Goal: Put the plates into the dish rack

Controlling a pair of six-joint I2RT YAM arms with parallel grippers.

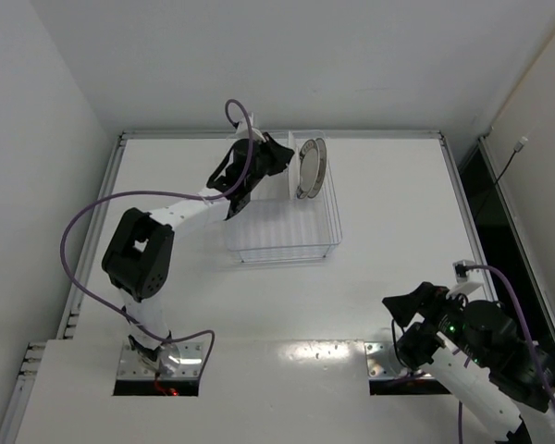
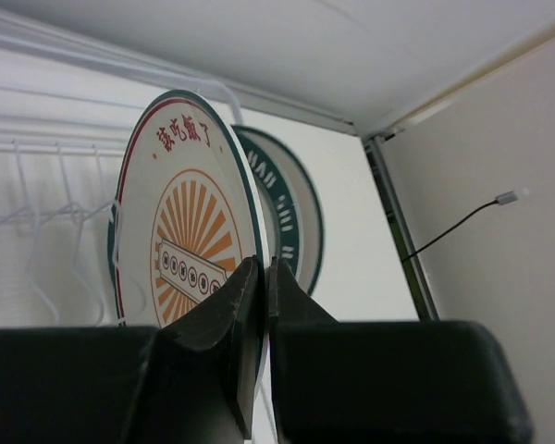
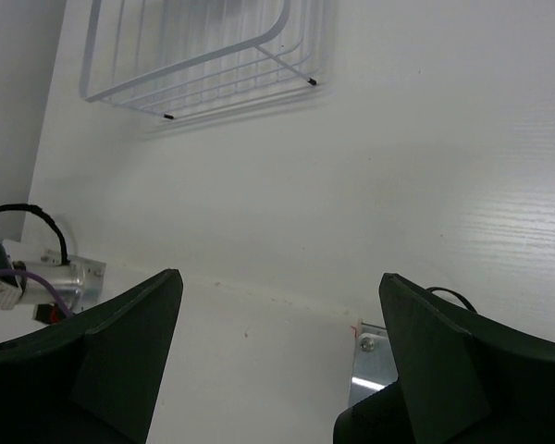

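The dish rack (image 1: pixel 287 231) of pale wire stands at the table's far middle. Three plates stand upright on edge at its far end (image 1: pixel 311 167). In the left wrist view the nearer plate (image 2: pixel 180 222) is white with red marks, an orange sunburst and a thin dark rim. Behind it stands a teal-rimmed plate (image 2: pixel 291 213). A third plate is visible. My left gripper (image 1: pixel 285 166) (image 2: pixel 264 265) is shut on the nearer plate's rim, among the rack's tines (image 2: pixel 55 208). My right gripper (image 1: pixel 404 310) (image 3: pixel 279 282) is open and empty, low near its base.
The rack's near corner shows in the right wrist view (image 3: pixel 203 55). The left arm's purple cable (image 1: pixel 74 231) loops over the table's left side. Raised rails edge the table at the back and right (image 1: pixel 453 176). A thin black wire hangs on the right wall (image 2: pixel 462 222).
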